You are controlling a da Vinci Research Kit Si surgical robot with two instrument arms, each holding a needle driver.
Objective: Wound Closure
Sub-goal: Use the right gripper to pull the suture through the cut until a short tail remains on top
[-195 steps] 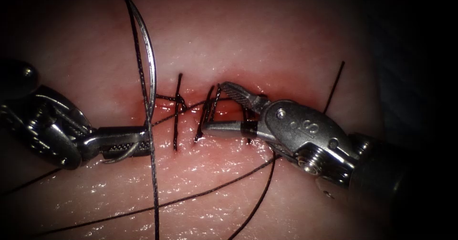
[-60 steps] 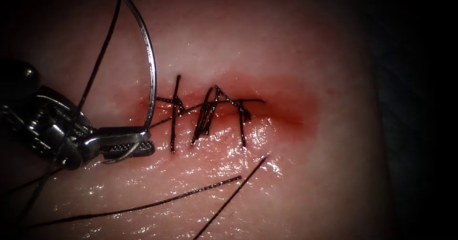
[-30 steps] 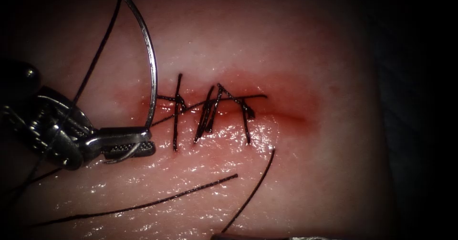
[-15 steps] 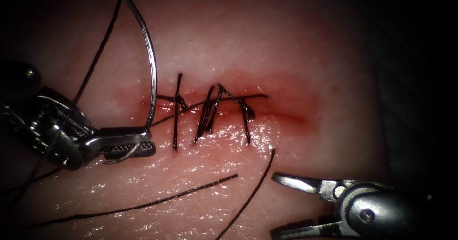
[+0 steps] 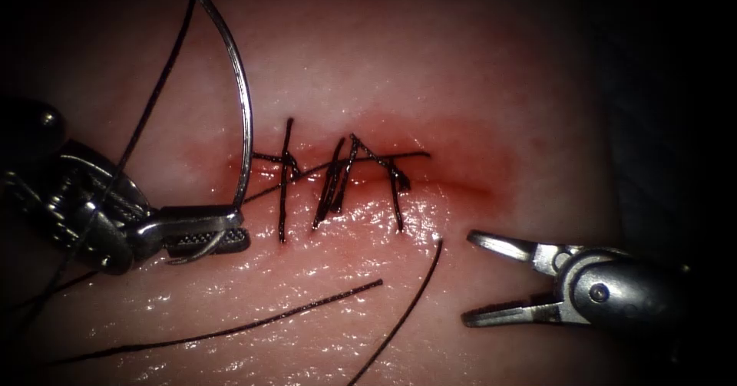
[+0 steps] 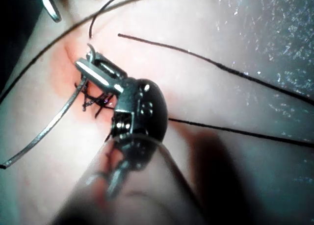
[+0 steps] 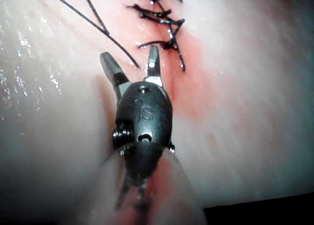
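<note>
— Left tool (image 5: 230, 229): jaws pinched on the needle (image 5: 244, 110) near its pointed end. Curve rises free from the jaws, not in the tissue (image 5: 399, 56), standing over the left end of the cut (image 5: 461, 186).

— And the thread?

— Thread (image 5: 146, 125) leaves the needle's swaged end, up toward the tissue's far edge, then drops down across the left tool's wrist. In the left wrist view the same tool (image 6: 91, 68) clamps the needle (image 6: 44, 132) with the curve sweeping away over pale tissue.

— Right tool?

— Right tool (image 5: 467, 278), jaws spread wide, holding nothing. Sits over the tissue on the near side of the cut, toward its right end. Right wrist view confirms: tool (image 7: 131, 59) gaping, tips just short of the stitches (image 7: 159, 19).

— Stitches?

— Several stitches (image 5: 338, 183) cross the cut's left and middle part; red fluid (image 5: 468, 163) tints the right end. Two cut ends of thread (image 5: 230, 328) lie loose on the near tissue, one ending just beside the right tool's upper jaw.
</note>
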